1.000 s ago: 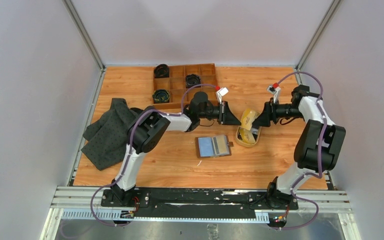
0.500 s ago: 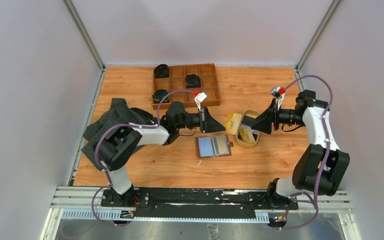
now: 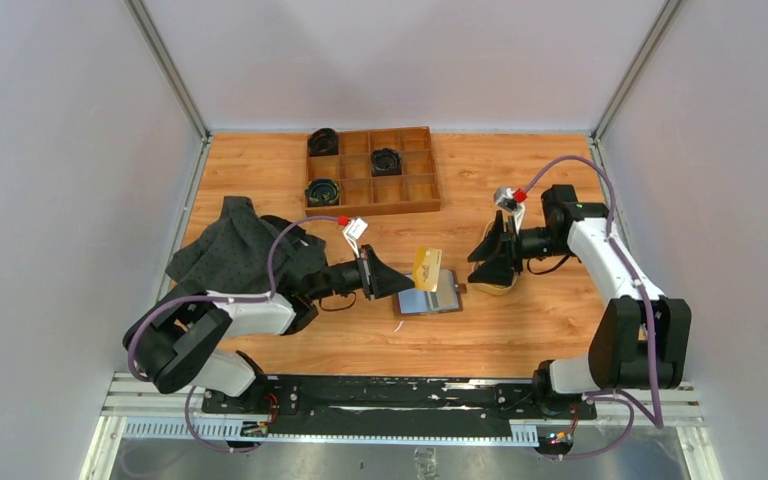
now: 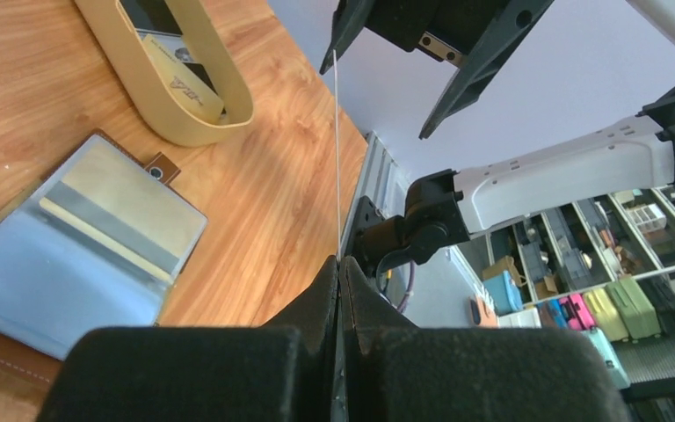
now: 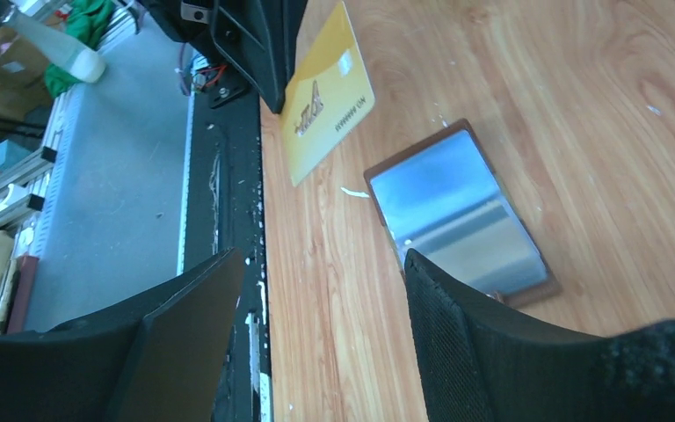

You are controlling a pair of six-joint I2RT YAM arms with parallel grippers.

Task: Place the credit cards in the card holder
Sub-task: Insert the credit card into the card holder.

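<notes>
The brown card holder point(image 3: 430, 297) lies open on the table, pale blue sleeves up; it also shows in the left wrist view point(image 4: 79, 246) and the right wrist view point(image 5: 457, 211). My left gripper point(image 3: 408, 283) is shut on a yellow-gold credit card point(image 3: 426, 267) and holds it tilted above the holder's back edge. That card shows edge-on in the left wrist view point(image 4: 337, 149) and face-on in the right wrist view point(image 5: 325, 105). My right gripper point(image 3: 490, 268) is open and empty over the tan oval dish point(image 3: 505, 290). More cards point(image 4: 180, 83) lie in the dish point(image 4: 228, 105).
A wooden compartment tray point(image 3: 370, 170) with black rolls stands at the back. A dark cloth point(image 3: 230, 260) lies at the left, partly under the left arm. The table's near edge and black rail point(image 3: 380, 390) are just in front of the holder.
My left gripper has swung from beside the dish toward the near left, carrying the yellow card to above the holder. My right gripper has moved left and up over the dish.
</notes>
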